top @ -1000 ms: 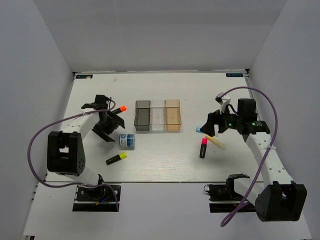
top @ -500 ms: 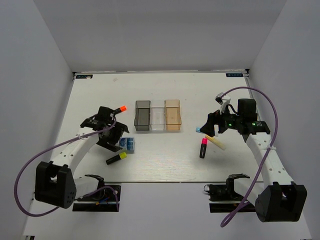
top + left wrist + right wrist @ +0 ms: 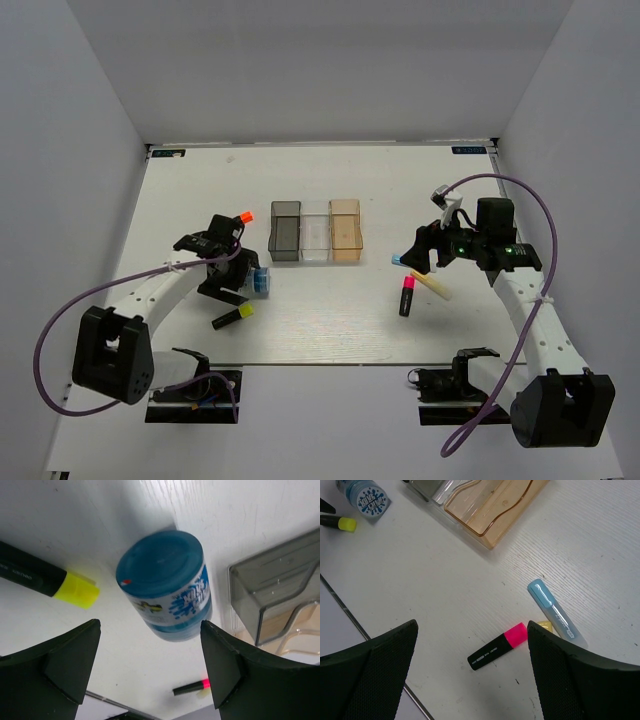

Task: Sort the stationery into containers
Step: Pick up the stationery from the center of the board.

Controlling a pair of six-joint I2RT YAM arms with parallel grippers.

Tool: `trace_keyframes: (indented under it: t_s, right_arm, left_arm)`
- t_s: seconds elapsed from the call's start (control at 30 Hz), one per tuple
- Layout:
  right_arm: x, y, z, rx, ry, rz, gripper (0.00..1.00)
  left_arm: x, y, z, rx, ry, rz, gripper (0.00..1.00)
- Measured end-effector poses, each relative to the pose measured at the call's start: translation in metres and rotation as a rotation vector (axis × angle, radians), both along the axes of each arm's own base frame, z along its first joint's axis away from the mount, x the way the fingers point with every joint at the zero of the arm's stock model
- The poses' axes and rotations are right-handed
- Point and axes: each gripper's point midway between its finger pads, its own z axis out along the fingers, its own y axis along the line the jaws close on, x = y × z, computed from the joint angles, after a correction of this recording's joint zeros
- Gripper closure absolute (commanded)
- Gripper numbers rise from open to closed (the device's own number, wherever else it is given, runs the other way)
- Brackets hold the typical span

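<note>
Near the front of the tabletop (image 3: 330, 320), the left pincer (image 3: 150, 630) hangs spread wide and empty, the blue roll (image 3: 165, 585) framed between its jaws, lined up for a pick, I'd say. Across, the right pincer (image 3: 472, 625) gapes over the pink highlighter (image 3: 497, 646), holding nothing. Farther back, the grey bin (image 3: 285, 231), clear bin (image 3: 315, 231) and amber bin (image 3: 345, 231) sit side by side, handy to both arms.

The table (image 3: 445, 580) is matt white with fine wood grain. The bins (image 3: 315, 231) are smooth, glossy plastic. The blue roll (image 3: 165, 580) has a slick printed wrap. The pink highlighter's (image 3: 497, 646) barrel is matt black plastic. The right gripper's fingers (image 3: 370, 675) are dull, finely textured black.
</note>
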Motion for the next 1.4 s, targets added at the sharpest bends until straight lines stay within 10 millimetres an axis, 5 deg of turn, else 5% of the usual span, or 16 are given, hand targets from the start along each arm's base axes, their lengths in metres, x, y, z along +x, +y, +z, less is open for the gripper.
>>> trace_keyframes:
  t_s: [0.4,0.9,1.1,1.23,1.3,1.4]
  right_arm:
    - [-0.001,0.0,0.002,-0.001,-0.008,0.002,0.09]
    - [-0.001,0.0,0.003,-0.001,-0.017,0.006,0.09]
    - [-0.002,0.001,0.004,0.001,-0.019,0.01,0.09]
    - [-0.002,0.001,0.005,0.001,-0.024,0.011,0.09]
    - [-0.002,0.0,0.005,0.001,-0.028,0.011,0.09]
    - [-0.003,0.0,0.007,0.001,-0.033,0.011,0.09]
  left_arm:
    - [0.019,0.013,-0.023,0.06,0.045,0.072,0.09]
    - [0.014,0.02,-0.05,0.097,0.139,0.093,0.09]
    - [0.013,0.021,-0.055,0.109,0.159,0.1,0.33]
    - [0.015,0.021,-0.056,0.113,0.157,0.096,0.7]
    - [0.015,0.022,-0.055,0.113,0.155,0.091,0.96]
    - [0.018,0.023,-0.054,0.12,0.141,0.055,1.0]
